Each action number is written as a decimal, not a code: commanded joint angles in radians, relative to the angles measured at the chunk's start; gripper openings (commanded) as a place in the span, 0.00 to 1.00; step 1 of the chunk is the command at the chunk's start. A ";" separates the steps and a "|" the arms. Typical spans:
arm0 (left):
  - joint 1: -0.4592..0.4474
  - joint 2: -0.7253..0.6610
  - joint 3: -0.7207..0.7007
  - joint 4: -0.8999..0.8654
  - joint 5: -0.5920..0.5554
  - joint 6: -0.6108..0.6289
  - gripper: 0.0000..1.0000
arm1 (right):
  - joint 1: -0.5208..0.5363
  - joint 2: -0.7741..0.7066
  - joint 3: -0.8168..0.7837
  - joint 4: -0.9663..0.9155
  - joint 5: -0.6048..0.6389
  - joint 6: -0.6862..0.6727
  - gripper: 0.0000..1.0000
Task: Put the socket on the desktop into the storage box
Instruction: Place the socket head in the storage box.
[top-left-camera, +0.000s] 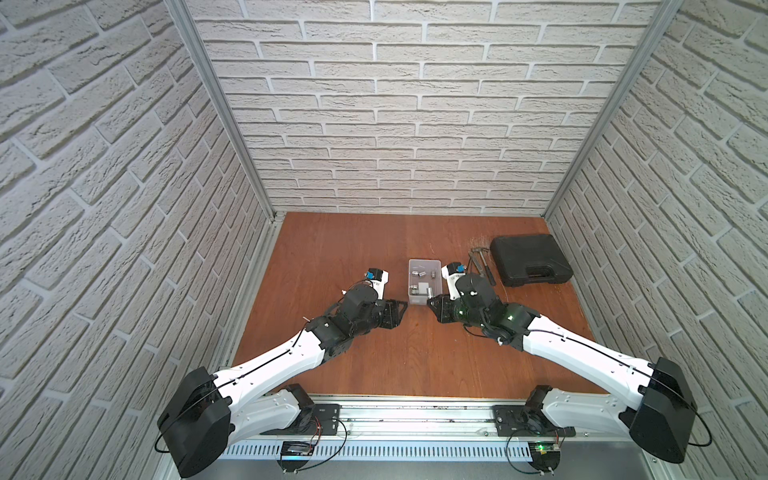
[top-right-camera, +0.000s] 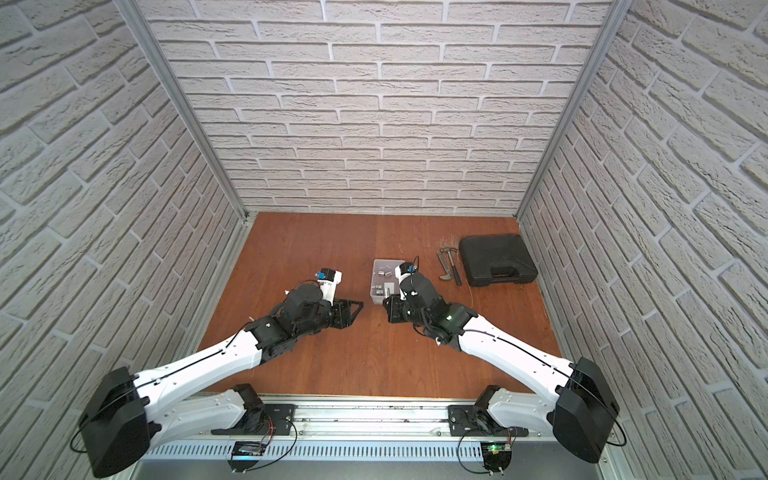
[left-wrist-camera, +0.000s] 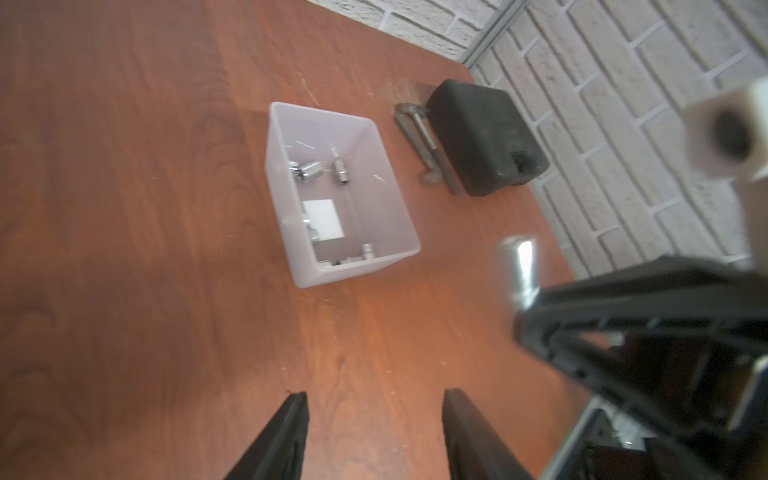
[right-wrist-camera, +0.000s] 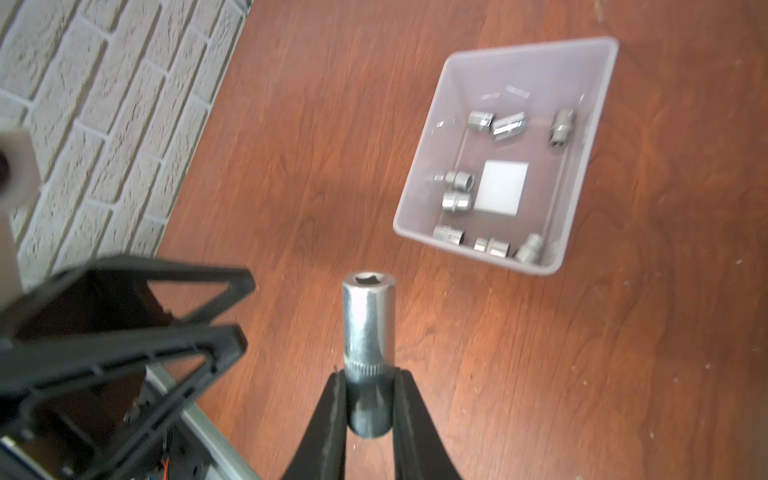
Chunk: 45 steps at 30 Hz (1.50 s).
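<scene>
— While both arms reach in from 6 o'clock, what does each hand have?

— Right hand (right-wrist-camera: 368, 374): clamped on the lower end of a long chrome socket (right-wrist-camera: 368, 320), which juts out past the fingertips. It hangs above the bare table (top-left-camera: 374, 357), not yet over the bin. Left hand (left-wrist-camera: 374, 401): jaws apart, nothing between them.

— And next out?

— The storage box (right-wrist-camera: 590, 166), near the table's middle. The right hand is just off its 5 o'clock corner, and the left hand is off its 7 o'clock corner.

— How much is done?

— Several small sockets (right-wrist-camera: 457, 201) already lie on the box floor around a white square. Neither top view shows one loose on the table, so I judge the held one to be the last, or close to it.

— What is left?

— Carry it over the rim and let go.

— Farther back?

— At 2 o'clock there is a black case (top-left-camera: 530, 259), lid down, with two metal tools (top-left-camera: 478, 266) just beside it. I'd say neither belongs to this job.
</scene>
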 joint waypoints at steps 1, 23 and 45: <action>-0.027 -0.029 -0.009 -0.054 -0.126 0.070 0.59 | -0.046 0.083 0.087 -0.074 0.025 -0.009 0.02; -0.055 -0.008 -0.016 -0.071 -0.197 0.077 0.62 | -0.202 0.409 0.387 -0.154 -0.046 -0.073 0.02; -0.043 0.011 -0.057 -0.030 -0.182 0.050 0.64 | -0.209 0.567 0.447 -0.132 -0.076 -0.093 0.02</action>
